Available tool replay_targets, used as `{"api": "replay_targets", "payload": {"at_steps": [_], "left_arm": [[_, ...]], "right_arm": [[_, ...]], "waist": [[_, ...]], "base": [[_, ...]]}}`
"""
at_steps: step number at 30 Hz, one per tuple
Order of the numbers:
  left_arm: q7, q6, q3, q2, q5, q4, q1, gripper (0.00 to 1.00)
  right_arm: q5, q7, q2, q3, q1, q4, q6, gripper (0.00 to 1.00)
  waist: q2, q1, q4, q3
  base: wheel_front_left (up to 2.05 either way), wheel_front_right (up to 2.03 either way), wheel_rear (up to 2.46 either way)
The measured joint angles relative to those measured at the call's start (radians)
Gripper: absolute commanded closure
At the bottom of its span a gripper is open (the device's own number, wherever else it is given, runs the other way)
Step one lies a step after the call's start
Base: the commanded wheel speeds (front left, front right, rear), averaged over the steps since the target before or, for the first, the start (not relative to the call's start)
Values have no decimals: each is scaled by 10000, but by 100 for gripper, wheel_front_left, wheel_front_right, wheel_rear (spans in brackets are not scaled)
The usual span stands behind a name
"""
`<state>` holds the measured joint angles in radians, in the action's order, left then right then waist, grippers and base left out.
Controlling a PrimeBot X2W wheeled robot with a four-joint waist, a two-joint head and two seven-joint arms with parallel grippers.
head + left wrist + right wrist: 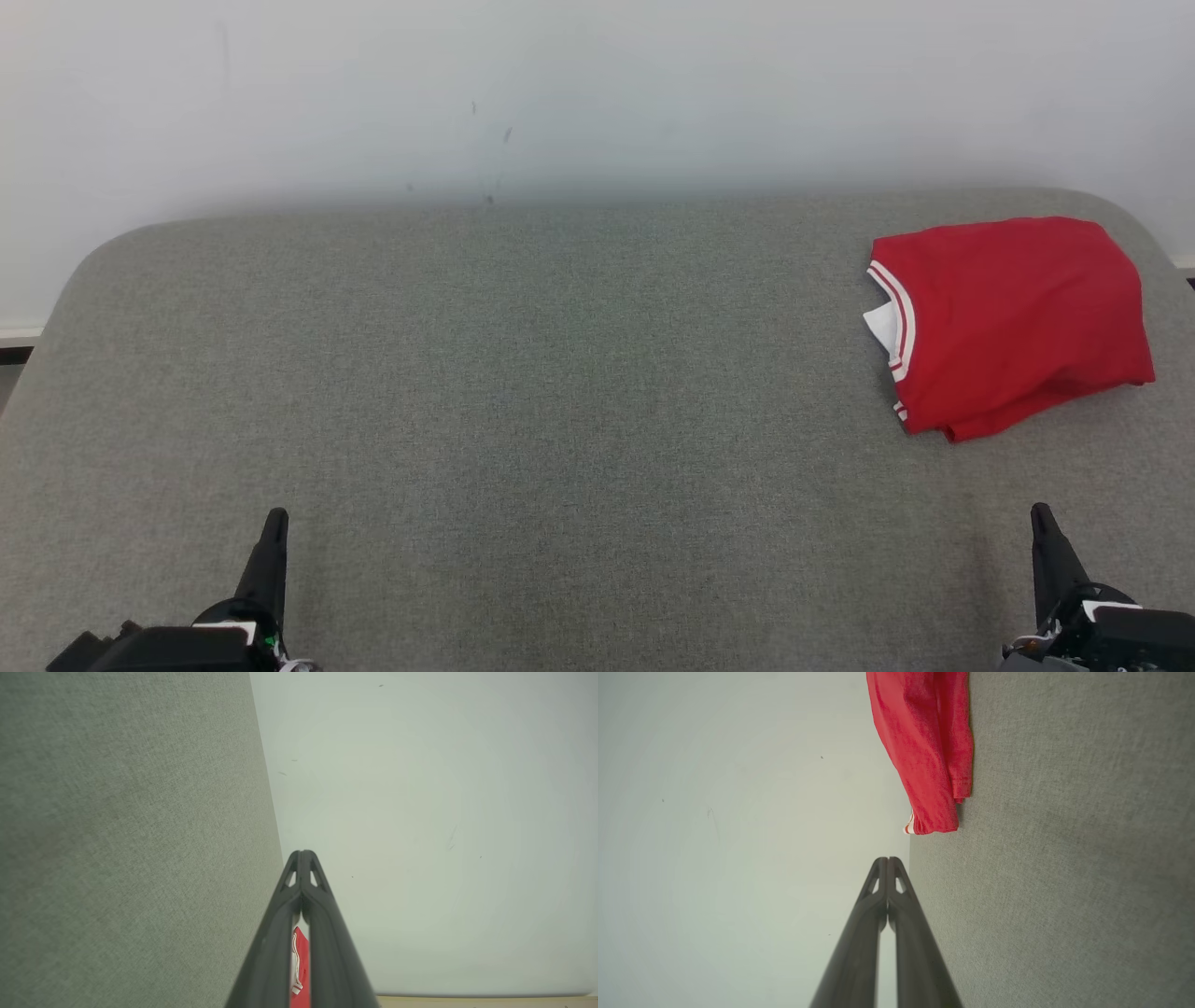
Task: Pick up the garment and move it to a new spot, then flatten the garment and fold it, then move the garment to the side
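Grey tabletop (523, 373) is bearing the folded garment (1013, 317) off at its right, seemingly finished. We are resting left gripper (274, 523) and right gripper (1042, 516) well clear, fingers pressed together, empty

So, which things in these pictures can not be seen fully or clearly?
Head view: the folded garment hides its own lower layers; the white patch at its collar is too small to identify.
Left wrist view: the left gripper covers most of the garment.
Right wrist view: the top edge cuts off the garment.
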<state>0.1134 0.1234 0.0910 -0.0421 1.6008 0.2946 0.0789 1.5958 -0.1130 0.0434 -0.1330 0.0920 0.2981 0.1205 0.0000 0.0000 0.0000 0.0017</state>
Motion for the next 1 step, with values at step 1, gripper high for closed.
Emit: {"api": "replay_targets", "payload": {"at_steps": [1], "left_arm": [[0,0,0,0,0,0,0,100]], "right_arm": [[0,0,0,0,0,0,0,100]], "waist": [[0,0,0,0]], "base": [[0,0,0]]}}
